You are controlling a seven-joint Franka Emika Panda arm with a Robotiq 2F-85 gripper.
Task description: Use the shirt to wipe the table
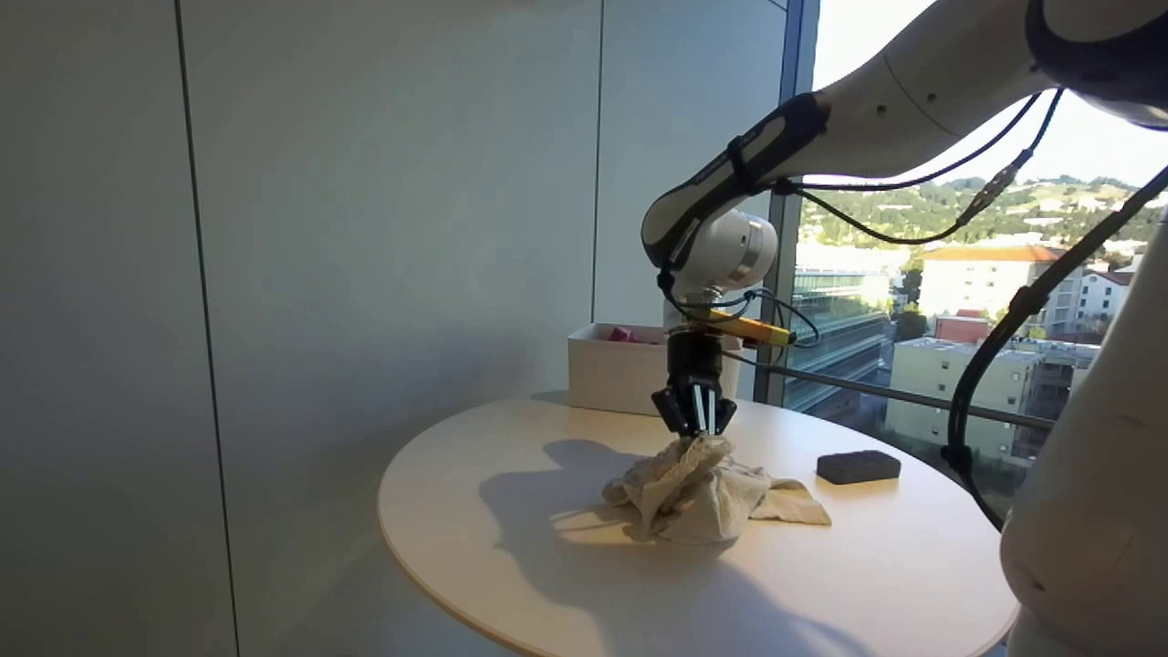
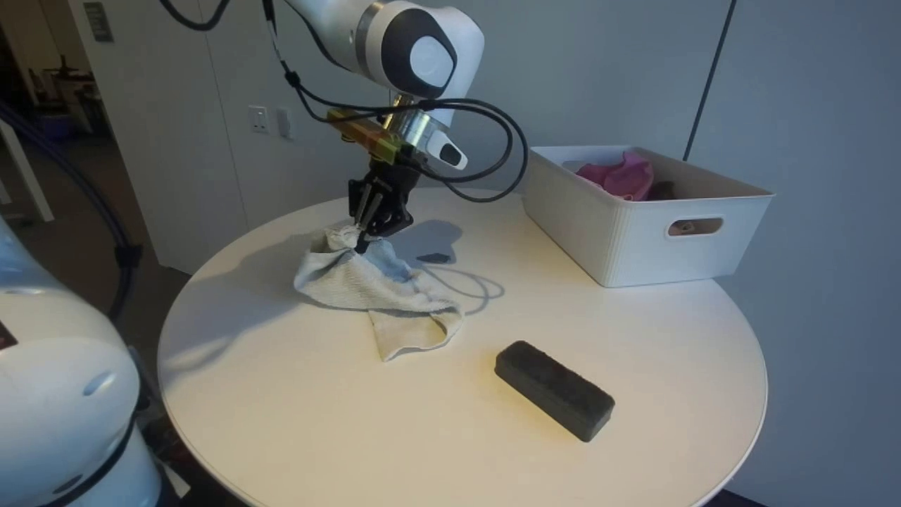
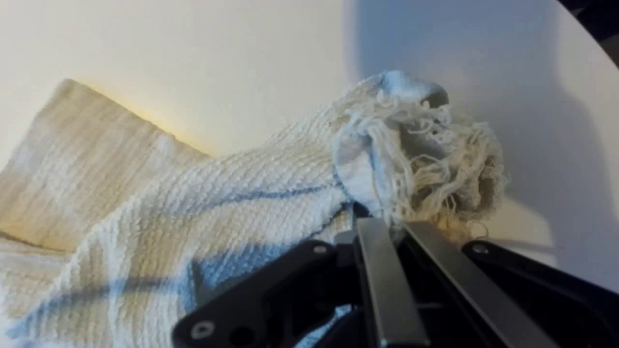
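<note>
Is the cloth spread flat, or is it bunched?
Bunched: the cloth rises in folds to the hand pinching it, in both exterior views.

Arm (image 1: 862, 119), one: white, dark-trimmed; extended outward in an exterior view, sloped down to wrist (image 1: 732, 248). Wrist: bent, placed directly above gripper (image 1: 704, 431). Gripper: black, suspended below wrist, pointed downward. Fingers (image 3: 389, 285): paired, metallic strips seen along both in wrist view; pinched together, narrow gap shown between strips; tips partly hidden.
</note>
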